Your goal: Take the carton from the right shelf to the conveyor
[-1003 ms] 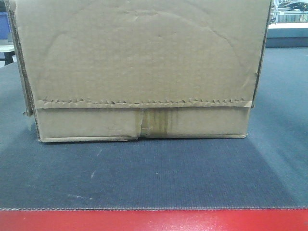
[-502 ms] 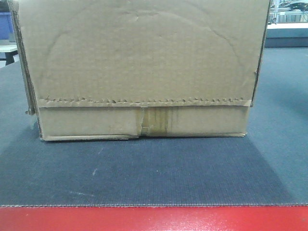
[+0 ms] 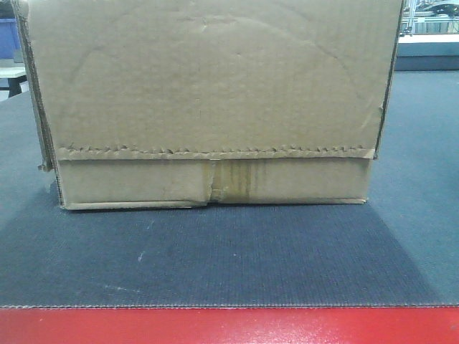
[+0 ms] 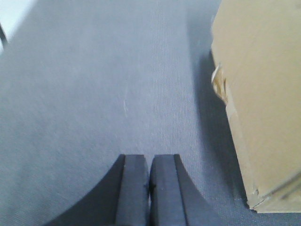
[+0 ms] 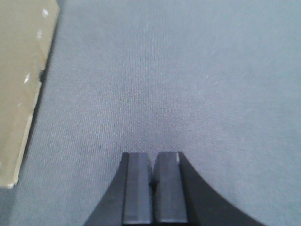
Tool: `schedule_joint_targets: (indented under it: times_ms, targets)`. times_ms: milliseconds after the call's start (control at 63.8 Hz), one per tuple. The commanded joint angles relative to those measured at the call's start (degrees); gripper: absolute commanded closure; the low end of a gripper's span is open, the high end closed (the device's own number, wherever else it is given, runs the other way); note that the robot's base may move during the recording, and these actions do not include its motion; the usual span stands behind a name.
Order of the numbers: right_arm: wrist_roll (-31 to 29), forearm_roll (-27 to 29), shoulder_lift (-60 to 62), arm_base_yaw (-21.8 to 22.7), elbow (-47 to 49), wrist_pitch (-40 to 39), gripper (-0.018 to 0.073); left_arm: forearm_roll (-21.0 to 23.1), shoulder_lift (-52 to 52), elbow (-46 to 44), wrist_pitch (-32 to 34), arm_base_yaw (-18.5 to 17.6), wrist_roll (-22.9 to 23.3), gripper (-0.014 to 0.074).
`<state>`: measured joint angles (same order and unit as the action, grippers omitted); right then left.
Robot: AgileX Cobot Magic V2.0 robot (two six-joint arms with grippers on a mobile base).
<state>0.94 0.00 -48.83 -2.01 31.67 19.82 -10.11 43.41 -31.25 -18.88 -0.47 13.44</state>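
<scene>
The brown cardboard carton [image 3: 208, 100] stands on the dark grey conveyor belt [image 3: 229, 258], behind its red front edge [image 3: 229, 326]. Its serrated flap edge and taped centre seam face the front camera. My left gripper [image 4: 149, 160] is shut and empty above the belt, with the carton [image 4: 258, 94] to its right and apart from it. My right gripper [image 5: 153, 157] is shut and empty above the belt, with the carton [image 5: 21, 80] to its left and apart from it. The right shelf is out of view.
A blue bin [image 3: 6, 36] shows at the far left behind the carton. A pale bench with a metal frame [image 3: 430, 36] stands at the back right. Bare belt lies on both sides of the carton.
The front view has shifted slightly: the carton and the red edge sit a little higher in frame than earlier. Since half a second ago nothing has visibly moved.
</scene>
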Motion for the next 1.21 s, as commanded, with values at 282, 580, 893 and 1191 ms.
schedule_joint_targets:
  times_ms: [282, 580, 893, 1191]
  targets:
    - [-0.35, -1.26, 26.89, 0.17, -9.27, -6.88, 0.0628, -3.15, -20.33, 4.75, 5.43, 0.06, -0.39, 0.0594]
    - [-0.35, -1.26, 38.08, 0.17, -9.27, -8.73, 0.0628, -3.28, -25.6, 4.75, 5.21, 0.06, -0.39, 0.0594]
    - [-0.35, -1.26, 38.18, 0.17, -9.27, -9.24, 0.0628, -3.28, -25.6, 4.75, 5.21, 0.06, -0.39, 0.0594]
    - [-0.35, -1.26, 38.18, 0.17, -9.27, -9.24, 0.0628, -3.28, -25.6, 4.75, 5.21, 0.06, -0.39, 0.0594]
